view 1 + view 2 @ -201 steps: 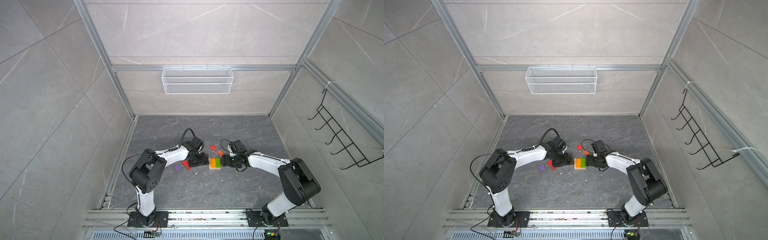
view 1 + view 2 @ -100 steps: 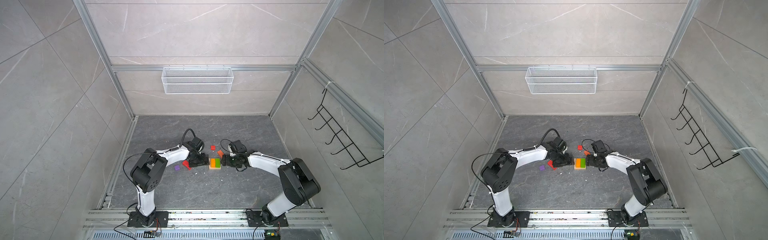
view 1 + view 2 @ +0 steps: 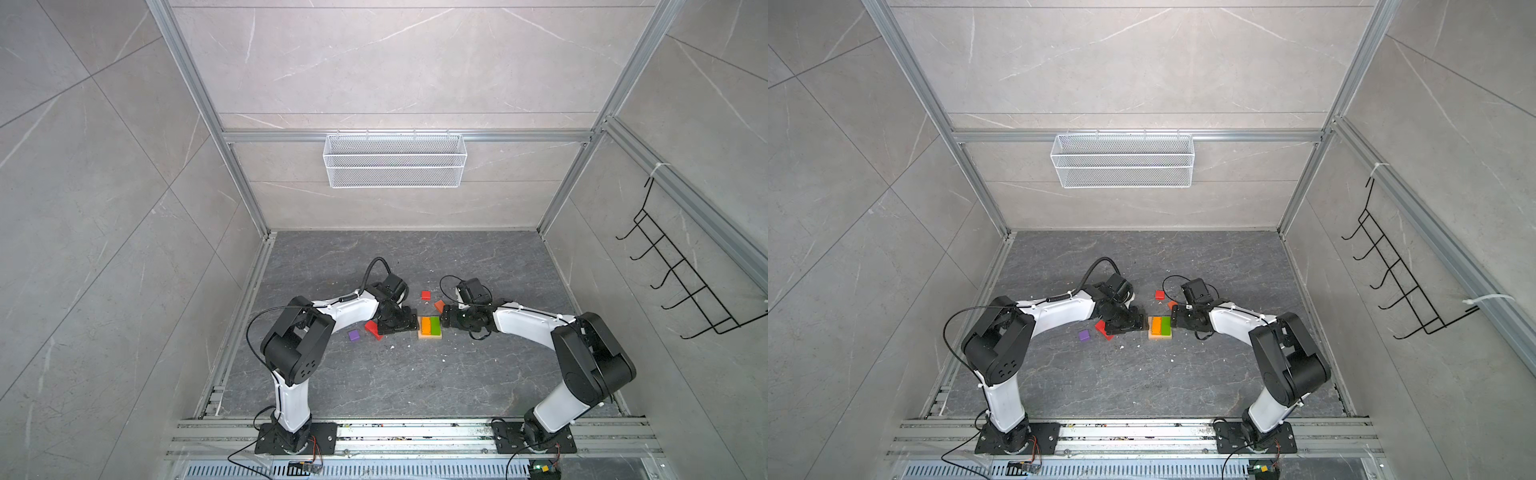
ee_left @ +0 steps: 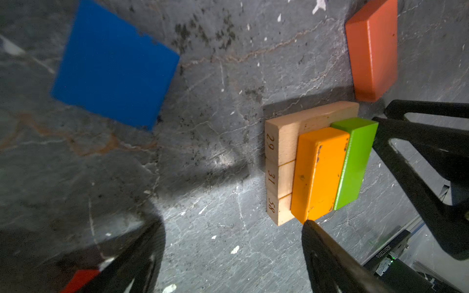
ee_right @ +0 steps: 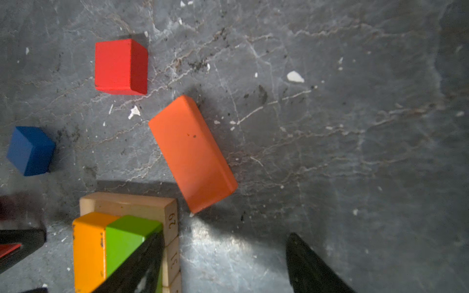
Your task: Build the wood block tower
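The tower is a tan base of three bars with an orange bar and a green bar lying side by side on it; in both top views it sits mid-floor. My left gripper is open and low on its left, one fingertip at the orange bar's corner. On the tower's right my right gripper is also open, one finger against the green bar. Neither holds anything. Loose wood blocks: blue cube, red cube, orange-red bar.
A purple cube and a red block lie left of my left gripper. The red cube and orange-red bar lie just behind the tower. A wire basket hangs on the back wall. White crumbs dot the floor.
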Controlling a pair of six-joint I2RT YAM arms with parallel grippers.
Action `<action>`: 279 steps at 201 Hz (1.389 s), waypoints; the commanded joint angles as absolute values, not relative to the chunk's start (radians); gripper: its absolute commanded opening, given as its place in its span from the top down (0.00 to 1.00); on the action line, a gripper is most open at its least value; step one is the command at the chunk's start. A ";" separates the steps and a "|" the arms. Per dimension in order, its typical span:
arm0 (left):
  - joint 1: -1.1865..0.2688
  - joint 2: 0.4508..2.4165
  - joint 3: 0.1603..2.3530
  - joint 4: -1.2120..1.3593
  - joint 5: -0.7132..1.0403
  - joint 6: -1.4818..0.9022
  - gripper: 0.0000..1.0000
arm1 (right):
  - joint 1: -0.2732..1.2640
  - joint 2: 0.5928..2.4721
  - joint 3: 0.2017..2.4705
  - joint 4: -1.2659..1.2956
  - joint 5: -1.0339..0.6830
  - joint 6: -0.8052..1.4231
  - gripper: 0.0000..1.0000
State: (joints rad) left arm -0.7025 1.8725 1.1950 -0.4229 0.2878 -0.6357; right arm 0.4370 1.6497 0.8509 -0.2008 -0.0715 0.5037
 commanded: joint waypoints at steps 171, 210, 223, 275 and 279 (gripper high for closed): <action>-0.709 1.885 1.230 -0.456 0.276 -0.617 0.13 | 0.436 1.622 0.816 -0.306 -0.068 0.497 0.31; -0.708 1.891 1.240 -0.457 0.279 -0.618 0.14 | 0.439 1.602 0.786 -0.299 -0.100 0.488 0.31; -0.709 1.893 1.242 -0.459 0.280 -0.618 0.14 | 0.443 1.601 0.780 -0.296 -0.107 0.483 0.31; -0.709 1.895 1.241 -0.460 0.279 -0.618 0.14 | 0.457 1.616 0.784 -0.277 -0.124 0.476 0.31; -0.709 1.895 1.241 -0.461 0.280 -0.618 0.13 | 0.459 1.616 0.785 -0.276 -0.124 0.477 0.31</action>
State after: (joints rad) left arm -0.7025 1.8877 1.2175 -0.4408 0.2874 -0.6353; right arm 0.4412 1.6024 0.8085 -0.2302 -0.0875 0.4889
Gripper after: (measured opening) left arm 0.865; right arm 0.691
